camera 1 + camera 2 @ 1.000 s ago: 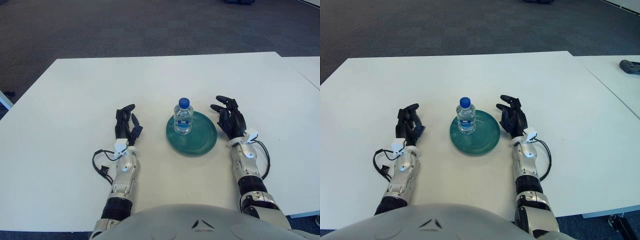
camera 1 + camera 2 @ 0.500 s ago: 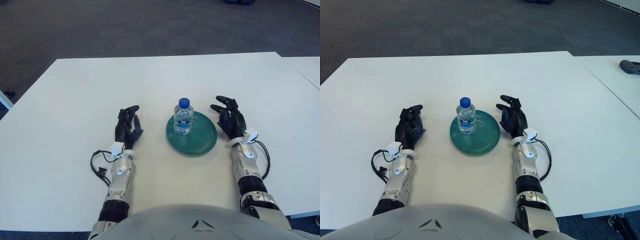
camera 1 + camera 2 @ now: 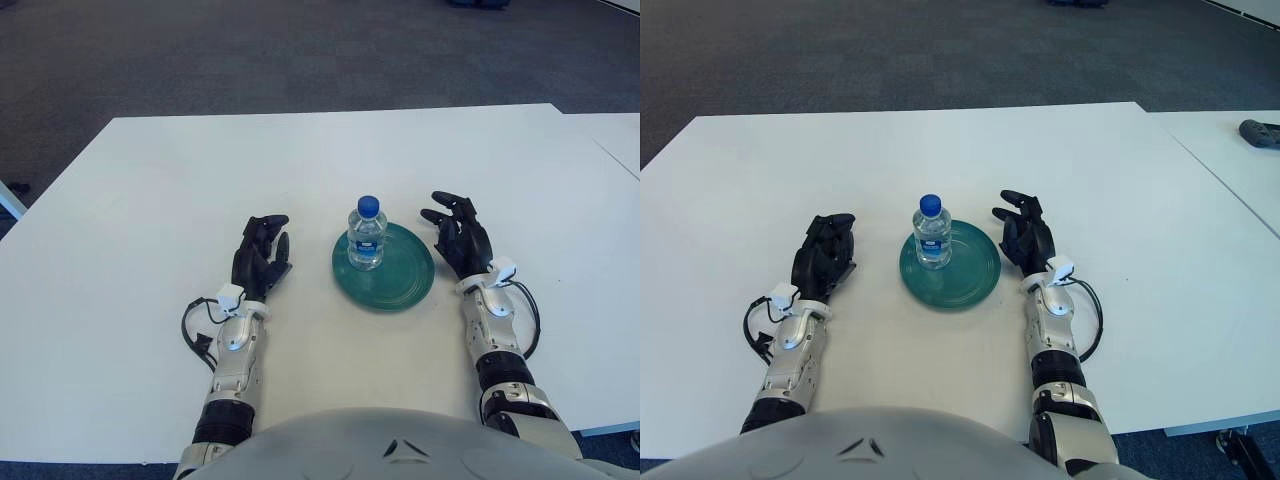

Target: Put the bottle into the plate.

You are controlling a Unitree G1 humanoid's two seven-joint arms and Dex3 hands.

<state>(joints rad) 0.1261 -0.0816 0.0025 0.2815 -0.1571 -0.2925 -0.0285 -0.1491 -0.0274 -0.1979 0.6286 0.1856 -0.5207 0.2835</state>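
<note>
A clear water bottle (image 3: 366,236) with a blue cap stands upright on the left part of a round green plate (image 3: 395,275) near the middle of the white table (image 3: 300,170). My left hand (image 3: 260,258) is to the left of the plate, a short gap away, with its fingers relaxed and holding nothing. Just off the plate's right rim is my right hand (image 3: 456,236), its fingers spread and empty. Neither hand touches the bottle.
A second white table (image 3: 1230,160) stands at the right with a dark object (image 3: 1260,132) on it. Dark carpet lies beyond the table's far edge. A black cable (image 3: 197,335) loops beside my left wrist.
My left hand has shifted right and slightly back, closer to the plate, with the forearm turning inward. The right hand, bottle and plate have not moved.
</note>
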